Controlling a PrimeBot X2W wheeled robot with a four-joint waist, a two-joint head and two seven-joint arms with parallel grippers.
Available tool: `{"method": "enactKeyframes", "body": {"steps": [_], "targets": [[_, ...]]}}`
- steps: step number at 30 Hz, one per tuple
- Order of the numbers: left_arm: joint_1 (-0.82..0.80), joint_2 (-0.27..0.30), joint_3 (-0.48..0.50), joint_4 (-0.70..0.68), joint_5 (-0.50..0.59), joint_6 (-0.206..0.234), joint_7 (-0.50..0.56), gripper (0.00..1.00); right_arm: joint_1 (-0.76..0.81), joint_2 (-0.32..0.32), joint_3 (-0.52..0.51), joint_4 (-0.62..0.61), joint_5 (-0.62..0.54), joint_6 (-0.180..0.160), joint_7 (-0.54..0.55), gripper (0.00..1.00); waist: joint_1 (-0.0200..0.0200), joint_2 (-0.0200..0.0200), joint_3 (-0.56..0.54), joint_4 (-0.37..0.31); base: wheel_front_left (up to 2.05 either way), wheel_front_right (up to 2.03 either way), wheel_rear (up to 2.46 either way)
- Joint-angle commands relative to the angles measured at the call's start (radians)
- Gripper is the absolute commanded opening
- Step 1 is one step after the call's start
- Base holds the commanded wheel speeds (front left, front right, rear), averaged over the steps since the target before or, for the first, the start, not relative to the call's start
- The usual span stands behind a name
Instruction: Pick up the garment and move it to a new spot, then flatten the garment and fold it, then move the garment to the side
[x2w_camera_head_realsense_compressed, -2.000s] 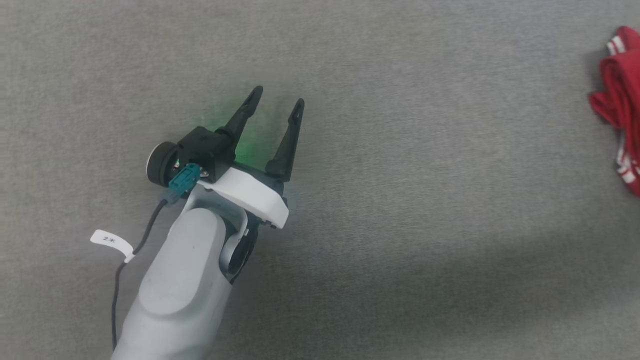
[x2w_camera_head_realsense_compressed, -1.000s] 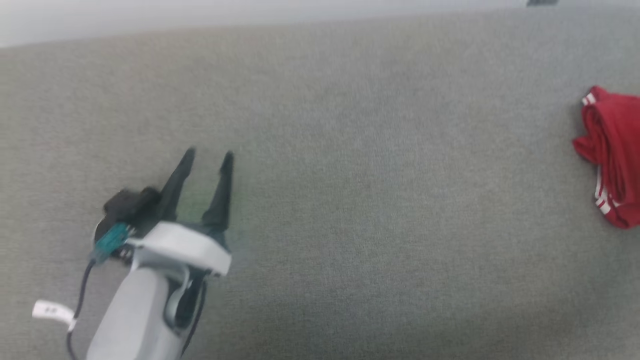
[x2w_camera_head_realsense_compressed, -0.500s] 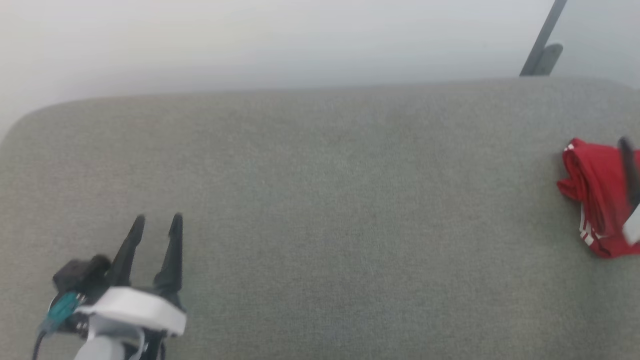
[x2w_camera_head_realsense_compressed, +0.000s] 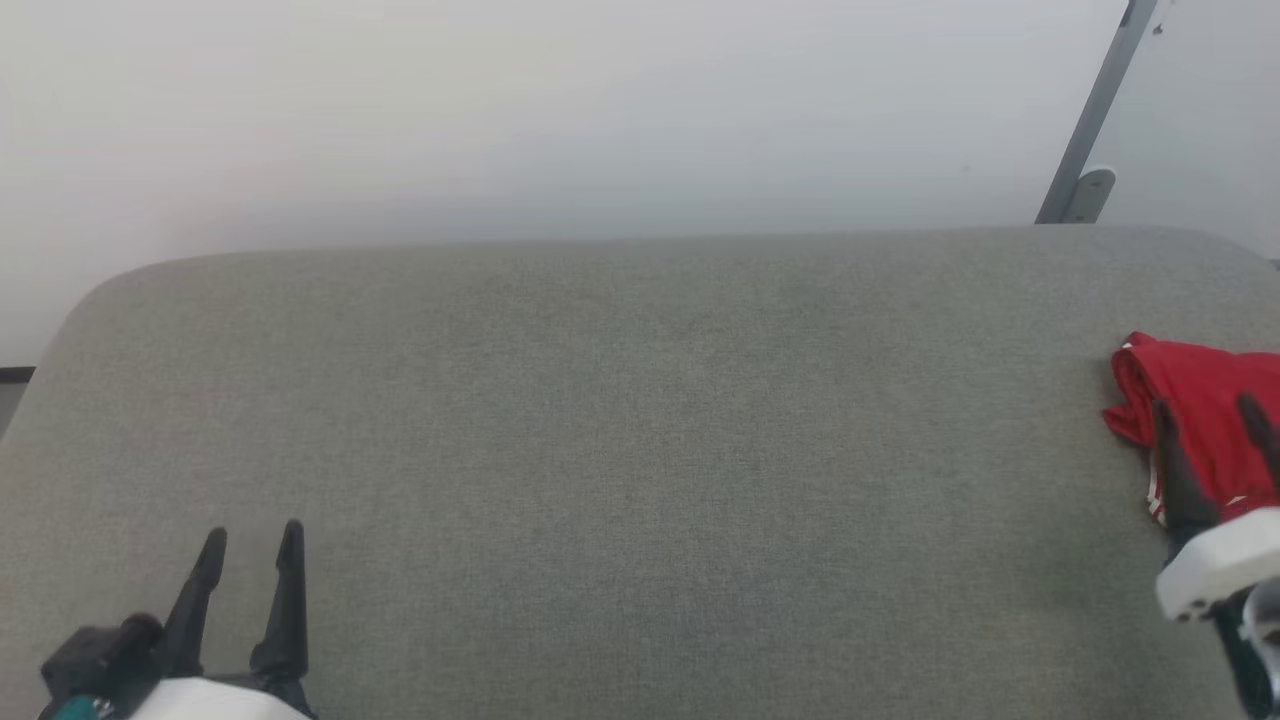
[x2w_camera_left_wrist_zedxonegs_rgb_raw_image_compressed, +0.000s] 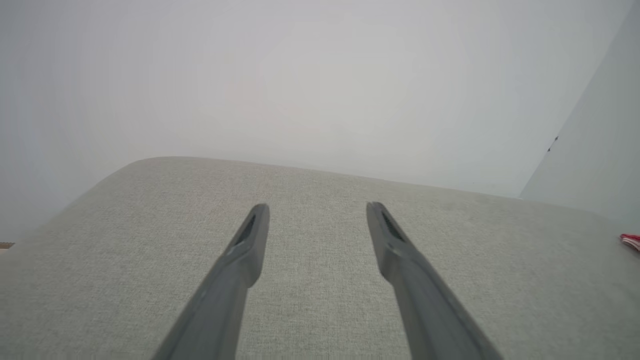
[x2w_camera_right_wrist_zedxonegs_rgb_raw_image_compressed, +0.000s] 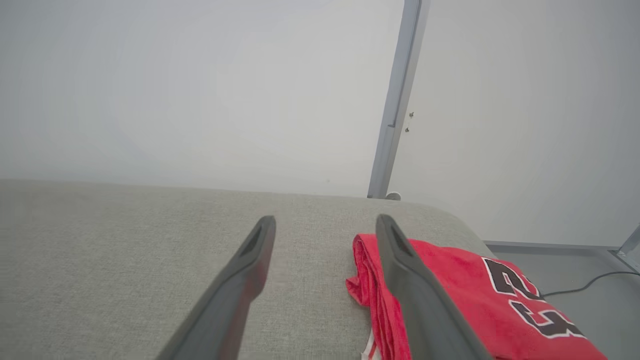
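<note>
The garment (x2w_camera_head_realsense_compressed: 1205, 385) is a red jersey lying folded in a bundle at the far right of the grey cloth surface (x2w_camera_head_realsense_compressed: 640, 450). Dark white-outlined characters (x2w_camera_right_wrist_zedxonegs_rgb_raw_image_compressed: 530, 300) show on it in the right wrist view, and white striped trim peeks out at its near edge. My right gripper (x2w_camera_head_realsense_compressed: 1204, 403) is open over the garment's left part; in its wrist view the gripper (x2w_camera_right_wrist_zedxonegs_rgb_raw_image_compressed: 326, 220) has one finger across the red cloth and the other over bare surface. My left gripper (x2w_camera_head_realsense_compressed: 254, 532) is open and empty at the near left (x2w_camera_left_wrist_zedxonegs_rgb_raw_image_compressed: 317, 207). A red sliver of the garment (x2w_camera_left_wrist_zedxonegs_rgb_raw_image_compressed: 631, 241) shows there.
The surface has rounded far corners and ends at a pale wall. A grey metal post (x2w_camera_head_realsense_compressed: 1090, 120) rises behind the far right corner. Beyond the right edge lies the floor with a dark cable (x2w_camera_right_wrist_zedxonegs_rgb_raw_image_compressed: 585, 285).
The head camera has tilted up, bringing the wall and far edge into view. My left gripper has drawn back toward the near left. My right gripper has opened and risen over the garment.
</note>
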Motion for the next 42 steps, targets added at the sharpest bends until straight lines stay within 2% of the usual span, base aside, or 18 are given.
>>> {"method": "enactKeyframes", "body": {"steps": [1, 14, 31, 32, 37, 42], "targets": [[0.023, -0.007, 0.012, -0.015, 0.01, -0.002, -0.004, 1.0, 0.037, 0.027, -0.019, -0.032, -0.024, 0.0, -0.004, 1.0, 0.0, -0.0001, -0.005, -0.001, 0.0, 0.0, 0.0], [0.09, -0.031, 0.043, -0.049, 0.005, -0.003, -0.004, 1.0, 0.211, 0.174, -0.107, -0.158, -0.07, 0.0, -0.004, 1.0, 0.0, -0.0001, -0.022, 0.007, 0.0, 0.0, 0.0], [0.094, -0.032, 0.028, -0.053, 0.007, -0.003, -0.004, 1.0, 0.245, 0.226, -0.121, -0.204, -0.098, 0.0, -0.004, 1.0, 0.0, -0.0001, -0.017, -0.002, 0.0, 0.0, 0.0], [0.089, -0.034, 0.028, -0.052, 0.002, 0.0, 0.0, 0.0, 0.235, 0.224, -0.122, -0.199, -0.099, 0.0, 0.0, 0.0, 0.0, -0.0001, -0.017, -0.002, 0.0, 0.0, 0.0], [0.096, -0.062, 0.021, -0.008, -0.007, 0.0, 0.004, 0.0, 0.256, 0.247, -0.123, -0.158, -0.091, 0.0, 0.009, 0.0, 0.0, -0.0001, -0.017, -0.002, 0.0, 0.0, 0.0], [0.078, -0.071, 0.024, -0.004, -0.089, 0.0, 0.031, 0.0, 0.243, 0.254, -0.126, -0.161, 0.005, 0.0, 0.04, 0.0, 0.0, -0.0001, -0.016, -0.002, 0.0, 0.0, 0.0]]}}
